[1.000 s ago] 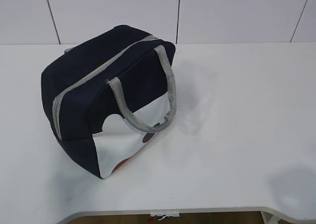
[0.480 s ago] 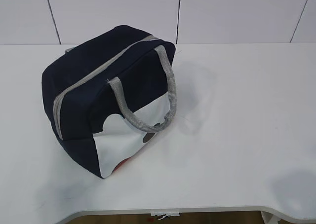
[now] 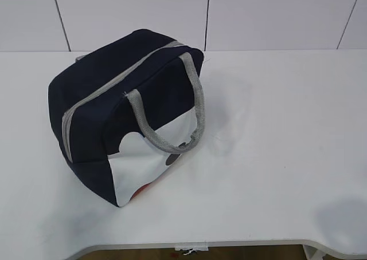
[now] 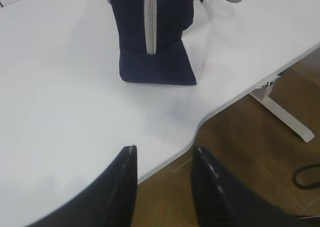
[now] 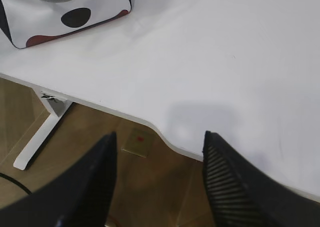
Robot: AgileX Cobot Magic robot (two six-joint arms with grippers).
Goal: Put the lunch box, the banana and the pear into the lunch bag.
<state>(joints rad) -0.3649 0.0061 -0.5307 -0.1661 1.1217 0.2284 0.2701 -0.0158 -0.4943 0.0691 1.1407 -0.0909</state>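
The navy-blue lunch bag [image 3: 123,114] stands on the left of the white table with its grey zipper shut and its grey front handle hanging down. It also shows in the left wrist view [image 4: 152,34] and, as its white dotted panel, in the right wrist view [image 5: 65,14]. The lunch box, the banana and the pear are out of view. My left gripper [image 4: 162,154] is open and empty above the table's front edge, well short of the bag. My right gripper [image 5: 159,139] is open and empty above the front edge, right of the bag. Neither gripper shows in the exterior view.
The white table [image 3: 275,128] has a curved front edge [image 4: 210,114]. A wooden floor and a white table leg [image 4: 285,114] lie below. A white tiled wall [image 3: 258,16] stands behind the table.
The bag has not moved. The faint shadows at the table's front corners have shrunk a little.
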